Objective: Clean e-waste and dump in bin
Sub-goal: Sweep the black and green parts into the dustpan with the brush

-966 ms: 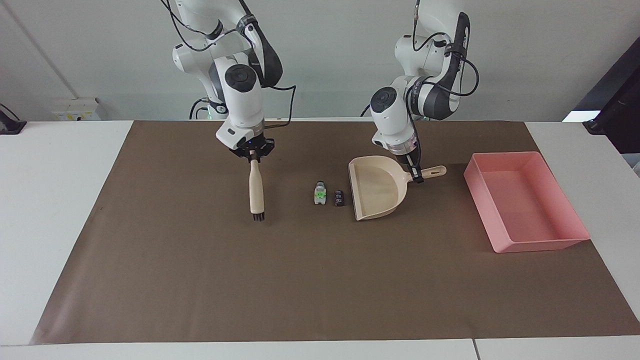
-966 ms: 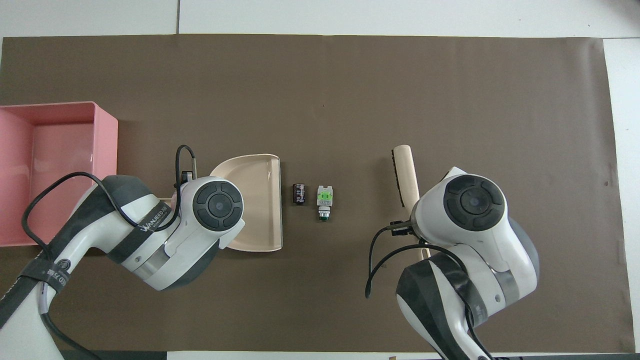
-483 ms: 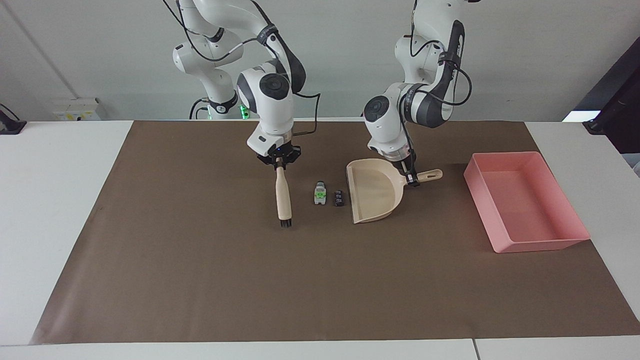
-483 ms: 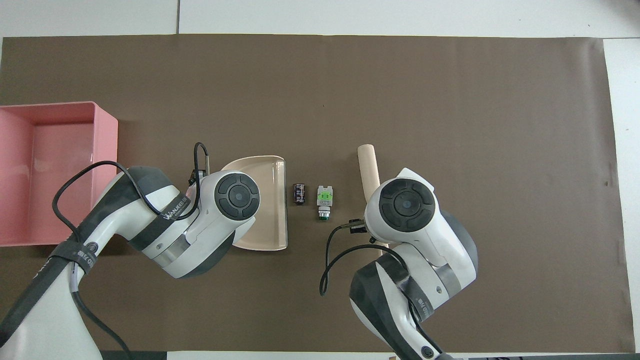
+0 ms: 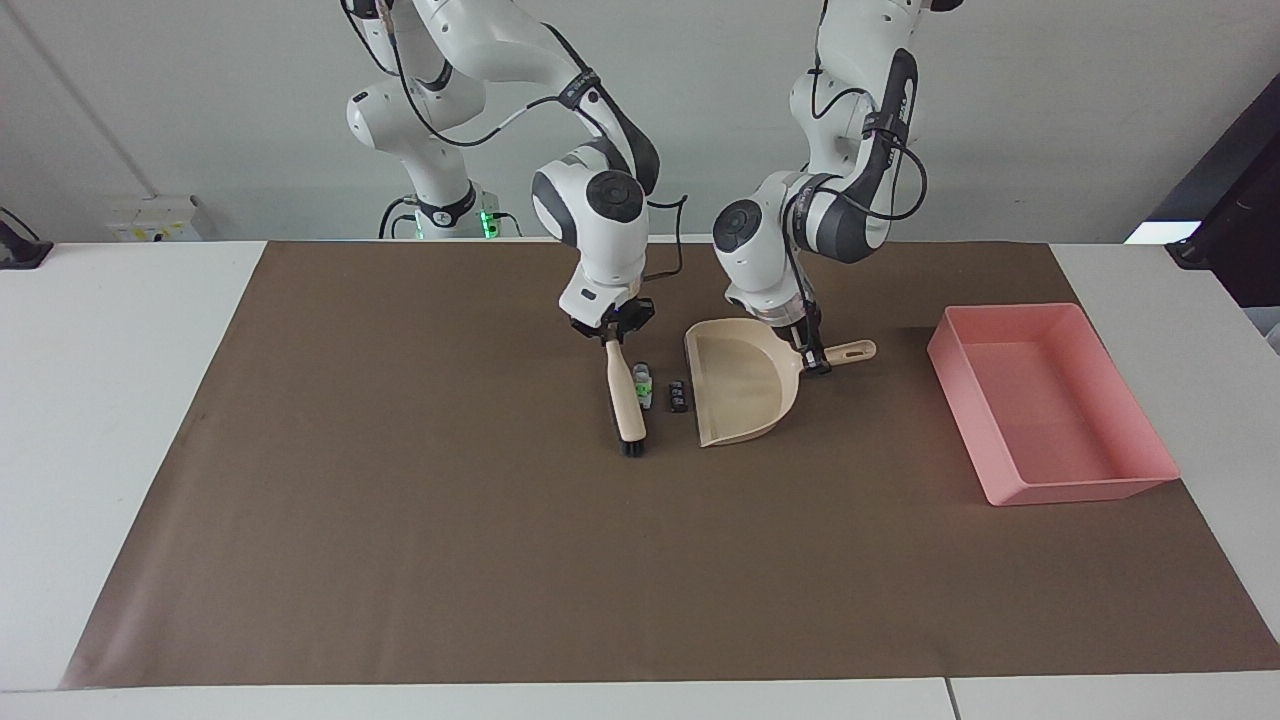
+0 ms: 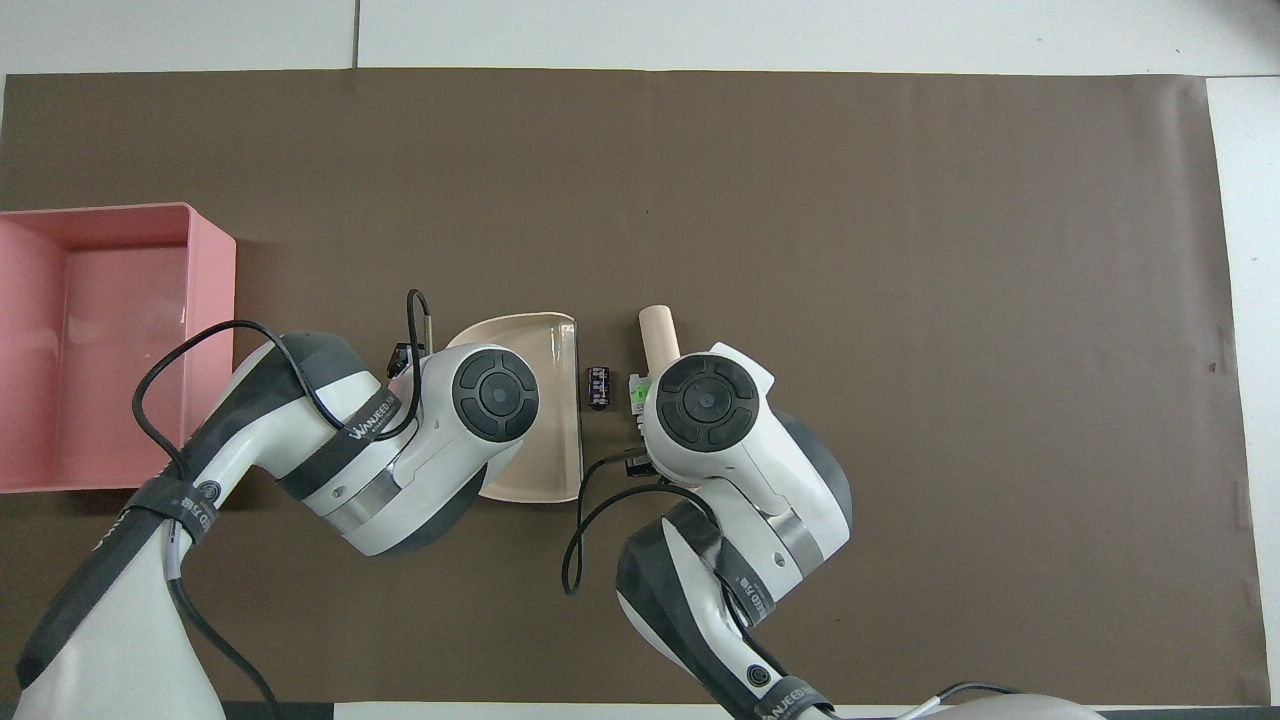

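The right arm has shifted toward the middle since the earlier frames, bringing brush and dustpan close on either side of the two bits.

Facing view: the right gripper (image 5: 611,331) has its fingers shut on the brush (image 5: 626,400) handle, bristles down on the brown mat (image 5: 400,500) of the desk. The white-green block (image 5: 643,385) touches the brush at its 3 o'clock; the black-purple piece (image 5: 677,396) lies between block and dustpan (image 5: 740,385). The left gripper (image 5: 810,352) is clamped on the dustpan handle. The pink bin (image 5: 1050,405) sits at the dustpan's 3 o'clock, well apart.

Overhead view (half a turn round): the bin (image 6: 210,300) is at the dustpan's (image 6: 545,400) 9 o'clock, the black-purple piece (image 6: 599,387) at its 3 o'clock.
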Available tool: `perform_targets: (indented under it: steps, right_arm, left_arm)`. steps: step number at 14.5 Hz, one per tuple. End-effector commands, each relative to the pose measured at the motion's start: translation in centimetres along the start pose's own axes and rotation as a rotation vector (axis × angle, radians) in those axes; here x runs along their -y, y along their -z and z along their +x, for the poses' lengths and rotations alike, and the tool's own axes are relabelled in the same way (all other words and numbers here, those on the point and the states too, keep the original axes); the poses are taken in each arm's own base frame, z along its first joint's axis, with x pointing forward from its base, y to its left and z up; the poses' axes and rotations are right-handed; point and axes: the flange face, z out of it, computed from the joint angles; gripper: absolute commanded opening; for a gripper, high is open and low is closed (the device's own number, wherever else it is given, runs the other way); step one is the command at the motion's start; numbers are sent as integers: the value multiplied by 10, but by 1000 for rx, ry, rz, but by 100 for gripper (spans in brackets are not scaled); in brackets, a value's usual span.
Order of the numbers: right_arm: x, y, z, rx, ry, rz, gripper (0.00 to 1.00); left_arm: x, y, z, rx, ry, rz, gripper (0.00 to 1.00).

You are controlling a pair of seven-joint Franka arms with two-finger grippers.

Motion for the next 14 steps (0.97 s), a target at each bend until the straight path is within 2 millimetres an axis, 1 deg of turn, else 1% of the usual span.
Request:
perform_targets:
  steps: [1,3,4,5,6,9,10,11,12,13,14]
  right_arm:
    - [17,4,4,49,55,163,0]
    - [29,5,6,46,64,303,0]
    - [46,2,-1,52,104,358,0]
    - [54,1,-5,61,123,408,0]
    - [56,2,-6,69,127,459,0]
    - [61,7,-8,78,108,532,0]
    - [61,11,-8,82,112,535,0]
    - [59,18,-8,78,110,538,0]
    - [56,30,-11,69,107,543,0]
    - [53,39,-13,59,96,537,0]
    - [49,53,-17,44,65,525,0]
  left_arm:
    - [-11,-2,3,24,-1,7,0]
    - [-12,-1,3,17,2,12,0]
    - [-11,-1,3,12,3,16,0]
    - [-12,-2,3,7,1,17,0]
    - [-11,-4,3,-4,6,16,0]
    - [-12,-9,1,-43,17,16,0]
    - [-9,-12,-3,-62,30,11,0]
    - [-5,-16,-7,-82,39,16,0]
    - [-5,-15,-7,-105,33,32,0]
    - [1,-19,-15,-120,35,35,0]
    - [1,-19,-17,-138,18,23,0]
